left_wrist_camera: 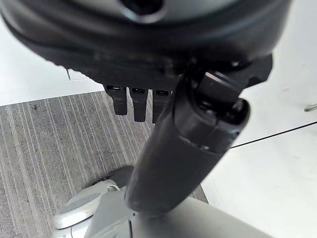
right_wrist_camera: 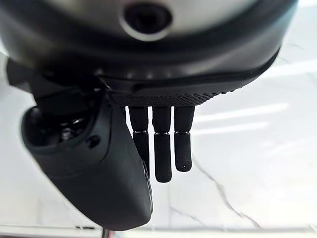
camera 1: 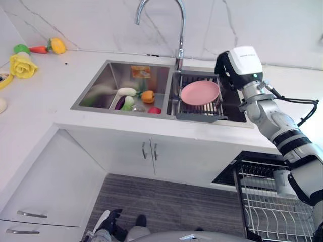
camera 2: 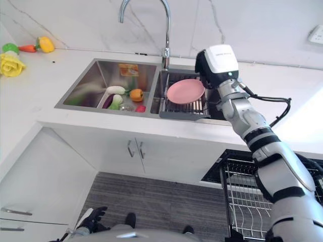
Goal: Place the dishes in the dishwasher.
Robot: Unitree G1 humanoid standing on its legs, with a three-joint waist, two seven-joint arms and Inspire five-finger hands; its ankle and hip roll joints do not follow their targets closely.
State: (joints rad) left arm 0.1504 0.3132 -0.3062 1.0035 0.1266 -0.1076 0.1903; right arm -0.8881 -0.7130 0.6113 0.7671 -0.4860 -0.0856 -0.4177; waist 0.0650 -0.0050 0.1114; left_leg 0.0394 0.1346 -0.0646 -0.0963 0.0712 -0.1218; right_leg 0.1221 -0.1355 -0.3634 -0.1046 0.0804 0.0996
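Note:
A round pink plate [camera 1: 200,93] lies flat on a dark wire rack [camera 1: 199,108] set in the right basin of the steel sink [camera 1: 101,80]. My right hand [camera 1: 222,65] hovers just to the right of the plate, above the rack's far end, not touching it. In the right wrist view its fingers [right_wrist_camera: 163,148] hang straight and hold nothing, with the marble wall beyond them. My left hand [camera 2: 94,218] hangs low by the floor, fingers [left_wrist_camera: 138,101] straight and empty. The dishwasher's pulled-out wire rack [camera 1: 272,206] stands at the lower right.
Toy vegetables [camera 1: 132,99] lie in the left basin. A tall faucet [camera 1: 179,35] rises behind the sink. A yellow rose [camera 1: 22,65] and more toy produce [camera 1: 56,45] sit on the counter's left. White cabinet doors [camera 1: 146,151] stand below the counter.

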